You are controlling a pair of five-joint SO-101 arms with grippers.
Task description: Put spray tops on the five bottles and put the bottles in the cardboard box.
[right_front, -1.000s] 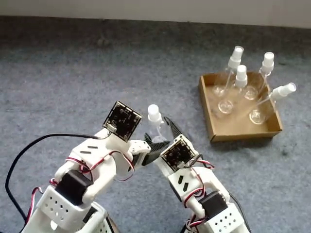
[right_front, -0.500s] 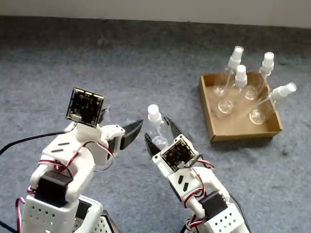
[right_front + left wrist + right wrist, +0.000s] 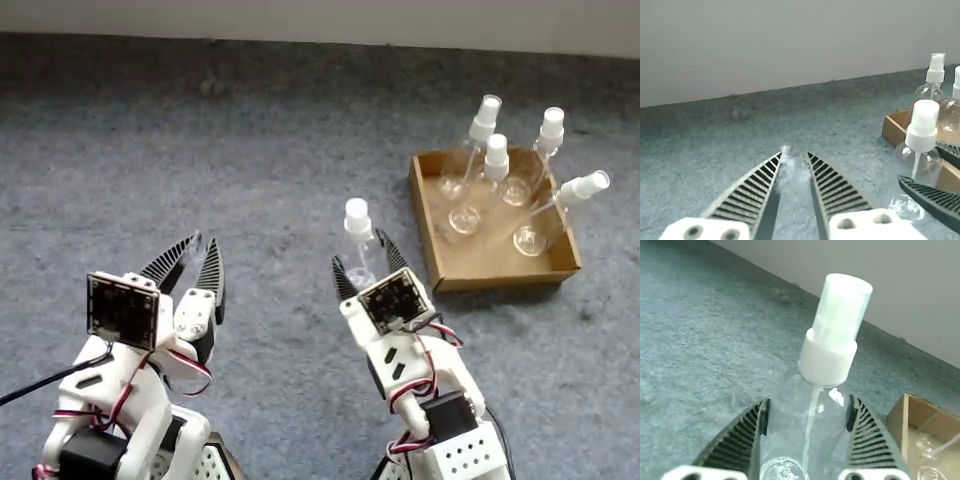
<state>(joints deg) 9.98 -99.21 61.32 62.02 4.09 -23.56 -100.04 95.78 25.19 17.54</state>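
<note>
1. Four clear plastic bottles with white spray tops (image 3: 495, 175) are in the shallow brown cardboard box (image 3: 424, 225). One of them leans so that its top pokes out over a side wall. With those stowed, I judge only one bottle is left to deliver.
2. One more clear capped bottle (image 3: 359, 240) stands upright in the right gripper (image 3: 361, 256), near the box but not over it. The jaws press against both sides of its body (image 3: 815, 405). The low grip probably keeps the spray top free and the bottle vertical for the carry to the box.
3. One empty left gripper (image 3: 203, 246) sits well apart from the bottle, above the grey carpet-like table cover (image 3: 200, 130). Its jaws are only narrowly parted, and it is likely parked out of the way.
4. Several things stay unclear:
   - The held bottle's base is hidden behind the right gripper, so I cannot tell whether it rests on the cover or is lifted.
   - I cannot tell how firmly its top is seated.
   - The left wrist view cuts off the box (image 3: 892, 125) at its edge.
</note>
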